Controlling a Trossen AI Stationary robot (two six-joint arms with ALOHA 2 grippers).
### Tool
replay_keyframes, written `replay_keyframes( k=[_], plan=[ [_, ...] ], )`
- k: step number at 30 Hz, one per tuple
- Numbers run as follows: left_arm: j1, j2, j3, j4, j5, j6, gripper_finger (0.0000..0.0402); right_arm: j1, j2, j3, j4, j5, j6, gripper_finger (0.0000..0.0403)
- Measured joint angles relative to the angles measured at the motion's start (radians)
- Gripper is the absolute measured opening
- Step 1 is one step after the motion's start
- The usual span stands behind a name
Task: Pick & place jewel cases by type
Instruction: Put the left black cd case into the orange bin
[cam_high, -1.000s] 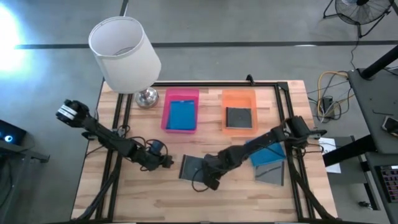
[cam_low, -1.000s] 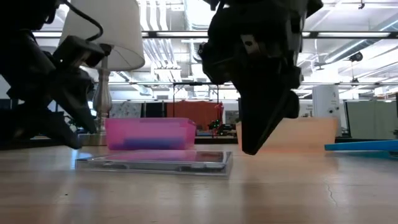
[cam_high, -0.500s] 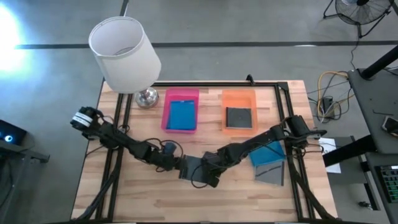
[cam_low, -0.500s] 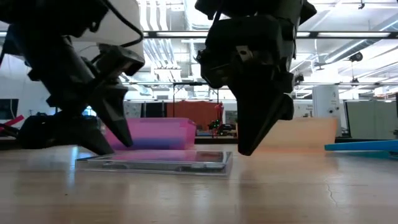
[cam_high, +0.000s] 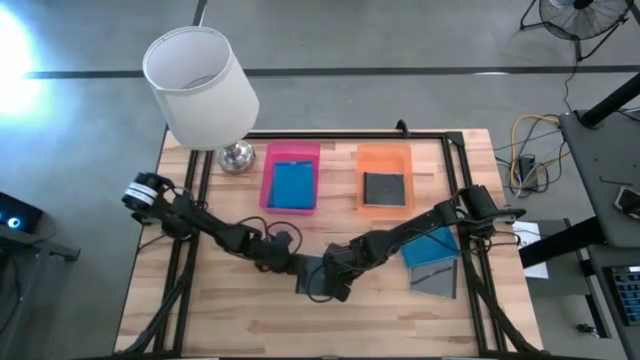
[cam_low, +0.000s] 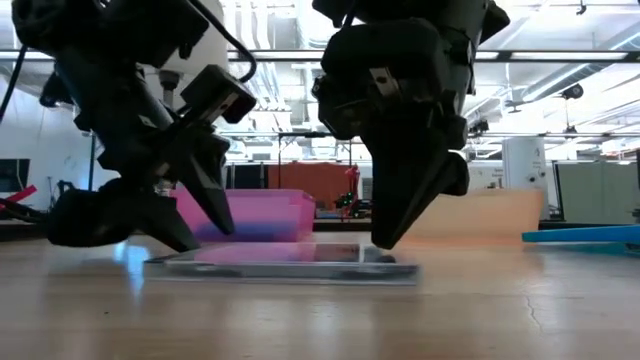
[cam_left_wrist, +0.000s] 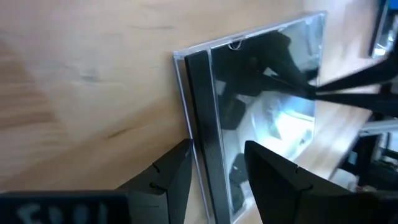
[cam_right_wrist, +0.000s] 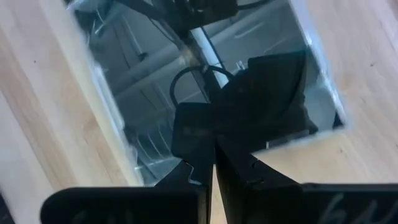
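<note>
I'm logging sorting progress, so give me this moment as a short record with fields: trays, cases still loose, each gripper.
pink tray: one blue case
orange tray: one grey case
centre case: clear, flat on table, between both grippers
right stack: blue case on grey case
left gripper: open, fingers straddling the centre case's edge
right gripper: shut, tip down on centre case

Left gripper (cam_low: 195, 225) moved down and a little to the right near the worktop's middle, fingers now straddling the clear jewel case (cam_low: 285, 267). Case nudged slightly toward the right edge, perhaps by that contact.
</note>
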Motion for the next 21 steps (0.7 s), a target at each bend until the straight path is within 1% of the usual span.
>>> replay_keyframes(
  k=[4, 10, 16, 21],
  plan=[
    [0.01, -0.027, 0.007, 0.083, 0.013, 0.056, 0.0135, 0.0, 0.0, -0.017, -0.002, -0.014, 0.02, 0.0013],
    [0.017, -0.051, 0.004, 0.115, -0.003, 0.124, 0.0135, 0.008, -0.003, -0.034, -0.003, -0.035, 0.02, 0.0013],
    [0.017, -0.049, 0.009, 0.129, -0.011, 0.133, 0.0135, 0.009, -0.008, -0.029, -0.01, -0.046, 0.014, 0.0013],
    [0.017, -0.05, -0.013, 0.125, -0.015, 0.133, 0.0135, 0.011, -0.078, -0.019, -0.022, -0.014, -0.005, 0.0013]
  ],
)
